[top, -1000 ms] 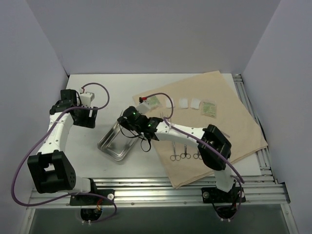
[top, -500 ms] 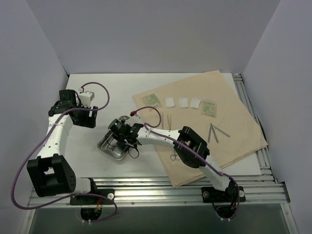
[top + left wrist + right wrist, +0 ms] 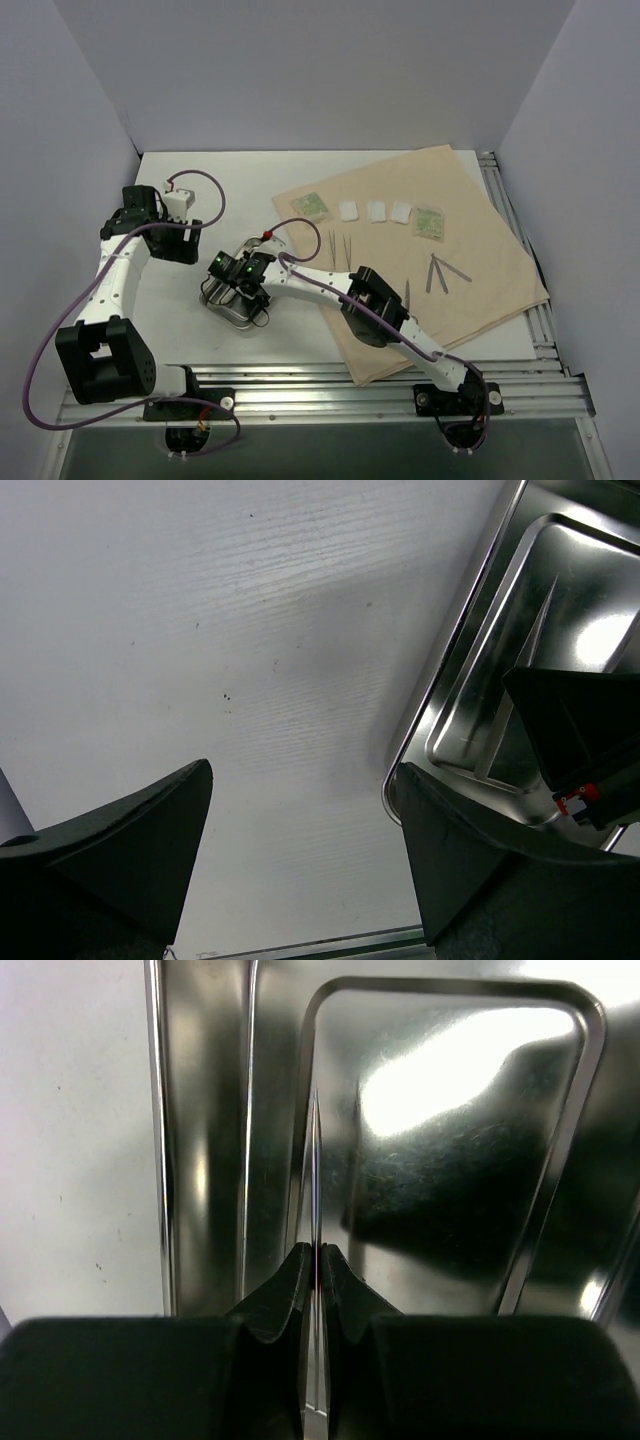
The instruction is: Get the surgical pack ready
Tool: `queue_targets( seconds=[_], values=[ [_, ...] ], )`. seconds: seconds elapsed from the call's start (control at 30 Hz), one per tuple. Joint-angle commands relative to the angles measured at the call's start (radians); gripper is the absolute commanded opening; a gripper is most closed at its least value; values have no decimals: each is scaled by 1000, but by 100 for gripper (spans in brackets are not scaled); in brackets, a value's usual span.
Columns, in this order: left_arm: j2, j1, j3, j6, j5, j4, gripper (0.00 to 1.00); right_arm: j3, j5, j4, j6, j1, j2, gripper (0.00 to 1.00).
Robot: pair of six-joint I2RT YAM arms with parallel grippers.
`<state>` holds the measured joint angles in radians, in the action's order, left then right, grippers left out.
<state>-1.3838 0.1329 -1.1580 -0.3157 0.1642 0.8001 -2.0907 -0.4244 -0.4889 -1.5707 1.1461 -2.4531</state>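
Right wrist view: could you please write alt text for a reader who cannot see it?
The right hand, shut on a thin metal tool, hangs above a shiny steel tray. White table shows at the left.

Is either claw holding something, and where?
The right claw pinches a thin metal tool near its middle, over the tray; the left claw is open, empty.

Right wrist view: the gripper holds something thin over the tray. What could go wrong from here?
The right gripper pinches a thin metal tool with its fingertips only, so the tool may swing or slip early. It hangs close to the sloped side wall of the tray, so on release it could slide or land across the rim.
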Motion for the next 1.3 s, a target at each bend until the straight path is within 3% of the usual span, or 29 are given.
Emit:
queue_targets(
  seconds=[0.0,0.53,0.77,1.07,1.27],
  values=[
    [23,7,-9,0,31,-36,84,-55,-114,-91,-31,-3,-20,0],
    [17,7,-3,-2,23,-50,84,-127,-151,-109,0,-3,-101,0],
    [17,7,-5,-3,17,-52,84,-98,-126,-82,-6,-9,-86,23],
    [32,7,-5,-3,17,-52,84,-83,-140,-67,11,-11,-60,24],
    [32,7,-9,-10,20,-45,84,-72,-264,-36,109,18,34,24]
  ],
)
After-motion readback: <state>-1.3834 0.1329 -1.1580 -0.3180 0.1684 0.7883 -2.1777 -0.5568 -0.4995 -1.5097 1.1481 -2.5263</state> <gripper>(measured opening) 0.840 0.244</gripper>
